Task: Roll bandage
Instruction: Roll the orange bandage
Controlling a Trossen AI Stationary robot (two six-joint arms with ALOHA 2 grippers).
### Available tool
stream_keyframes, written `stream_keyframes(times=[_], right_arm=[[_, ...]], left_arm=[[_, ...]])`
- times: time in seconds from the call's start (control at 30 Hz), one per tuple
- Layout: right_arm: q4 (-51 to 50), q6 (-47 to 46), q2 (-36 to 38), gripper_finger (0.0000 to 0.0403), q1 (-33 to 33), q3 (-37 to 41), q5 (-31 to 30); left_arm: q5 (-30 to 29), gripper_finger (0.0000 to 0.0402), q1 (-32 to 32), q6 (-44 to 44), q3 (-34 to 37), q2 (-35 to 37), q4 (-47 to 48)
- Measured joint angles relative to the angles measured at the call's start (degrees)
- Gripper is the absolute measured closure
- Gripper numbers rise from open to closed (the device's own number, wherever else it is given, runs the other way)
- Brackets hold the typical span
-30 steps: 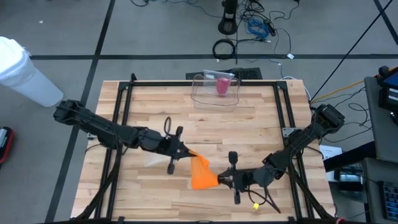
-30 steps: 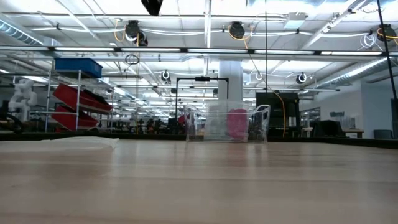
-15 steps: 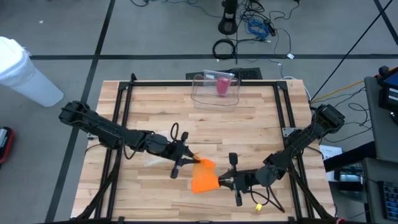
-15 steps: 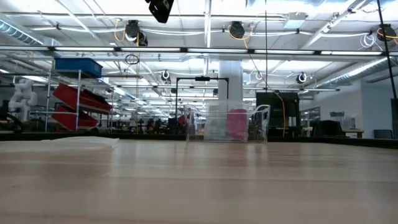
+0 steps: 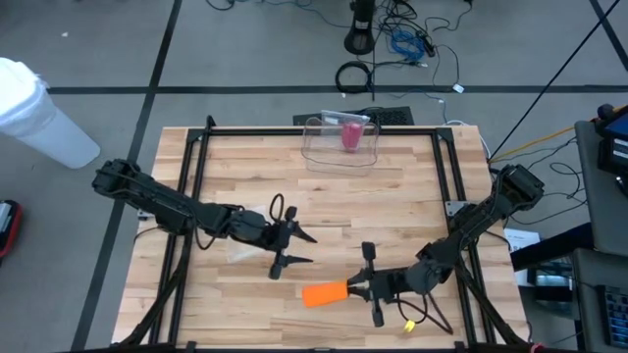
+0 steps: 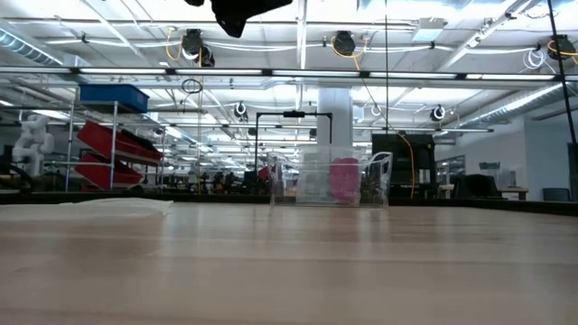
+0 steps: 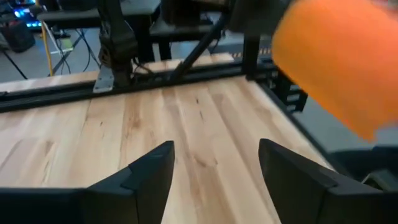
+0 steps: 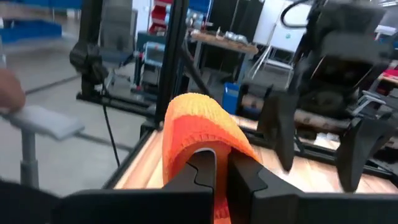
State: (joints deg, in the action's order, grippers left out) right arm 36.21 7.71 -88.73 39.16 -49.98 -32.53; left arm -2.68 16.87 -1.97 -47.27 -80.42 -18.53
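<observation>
**One gripper holds the bandage, the other has let go**

Two arms meet over the near half of the pale wooden slatted table (image 5: 392,196). The orange woven elastic bandage (image 5: 324,292) sits low toward six o'clock of the table's middle, drawn into a short thick bundle that points toward nine o'clock from the right gripper (image 5: 353,288). That gripper is clenched on one end of the fabric; in its wrist view both dark fingers pinch the cloth while the rest arches up over them in a soft hump.

Up at about eleven o'clock from the bundle, and apart from it, the left gripper (image 5: 297,248) stands released, its two fingers spread wide with nothing between them.

By the look of it the bandage is light, limp and slightly springy: it drapes and folds under its own weight, so a loose wrap would likely unwind if slack is given. The ribbed weave should offer decent friction, and crushing is no worry. A sensible hold for the free gripper would be the loose outer end or edge of the bundle, opposite the pinched end, to keep tension.

A clear plastic box holding a pink roll (image 5: 341,140) rests at the table's twelve o'clock edge.
</observation>
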Motion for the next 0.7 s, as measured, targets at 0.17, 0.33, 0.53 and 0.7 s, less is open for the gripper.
stream_keyframes(times=[0.17, 0.33, 0.53, 0.7], right_arm=[[5.71, -0.61, 0.02, 0.0399, -0.02, 0.0, -0.8], [10.93, 3.27, 0.02, 0.0399, -0.06, 0.0, -4.82], [14.65, 4.98, 0.02, 0.0399, -1.55, 0.0, -4.99], [15.06, 4.98, 0.02, 0.0399, -4.07, 0.0, -4.96]], left_arm=[[0.0, 0.016, 0.34, -4.92, 0.0, -0.02, 2.96], [0.06, 0.016, 1.83, -7.93, 0.0, -0.02, 3.35], [0.04, 0.016, 2.77, -9.45, 0.0, -0.02, 1.67], [-0.87, 0.016, 2.77, -11.14, 0.0, -1.36, -3.43]])
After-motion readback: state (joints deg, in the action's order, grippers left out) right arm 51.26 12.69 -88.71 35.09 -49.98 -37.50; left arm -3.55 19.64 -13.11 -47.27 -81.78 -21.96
